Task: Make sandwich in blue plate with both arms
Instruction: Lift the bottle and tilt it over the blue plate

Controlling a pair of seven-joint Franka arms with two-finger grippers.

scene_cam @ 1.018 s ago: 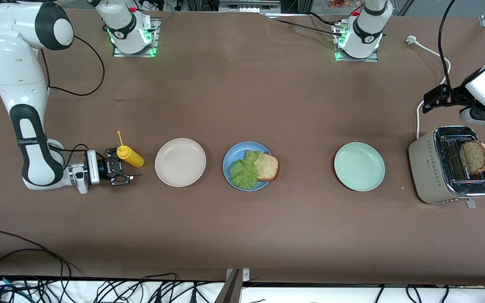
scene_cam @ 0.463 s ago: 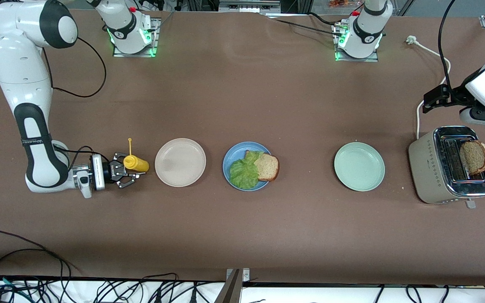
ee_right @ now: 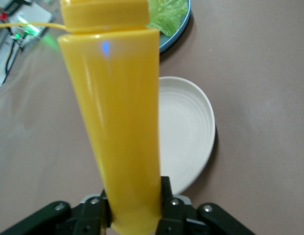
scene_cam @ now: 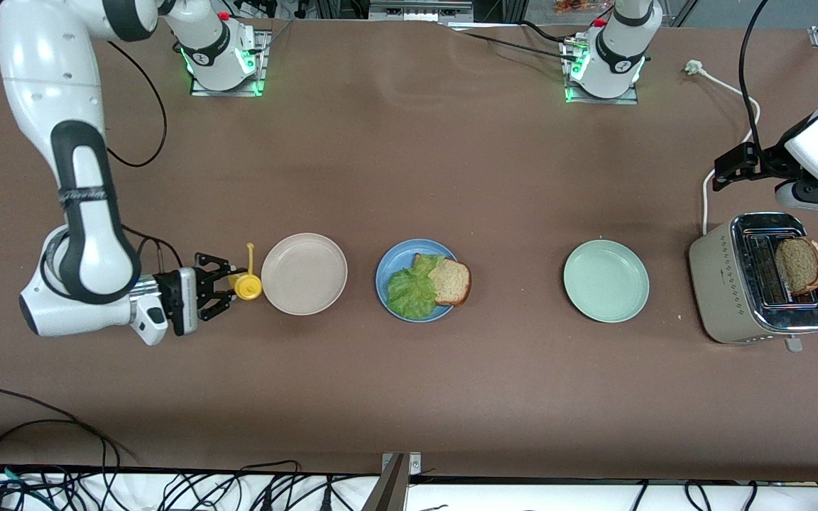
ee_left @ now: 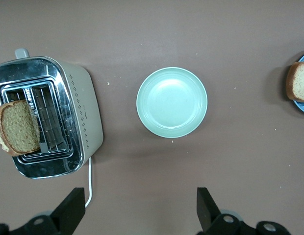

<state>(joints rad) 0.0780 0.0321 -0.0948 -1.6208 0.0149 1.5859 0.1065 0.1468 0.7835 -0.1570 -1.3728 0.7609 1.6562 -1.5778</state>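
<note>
The blue plate [scene_cam: 391, 266] sits mid-table with a green lettuce leaf [scene_cam: 411, 292] and one brown bread slice [scene_cam: 450, 281] on it. A second slice [scene_cam: 799, 265] stands up out of the toaster [scene_cam: 721, 284]. My right gripper [scene_cam: 228, 285] is shut on a yellow squeeze bottle [scene_cam: 246, 285], just beside the beige-white plate [scene_cam: 304, 273]. In the right wrist view both fingers press the bottle's [ee_right: 117, 122] lower end. My left gripper [ee_left: 140, 210] waits open over bare table beside the toaster [ee_left: 88, 112], holding nothing.
A pale mint-green plate [scene_cam: 606, 280] lies between the blue plate and the toaster. The toaster's white cord [scene_cam: 725, 89] runs toward the left arm's base. Loose black cables [scene_cam: 61, 426] trail along the table edge nearest the front camera.
The right gripper has closed on the yellow bottle, raised it off the table with its cap end tipped up, and carried it toward the beige-white plate. The left arm has not moved.
</note>
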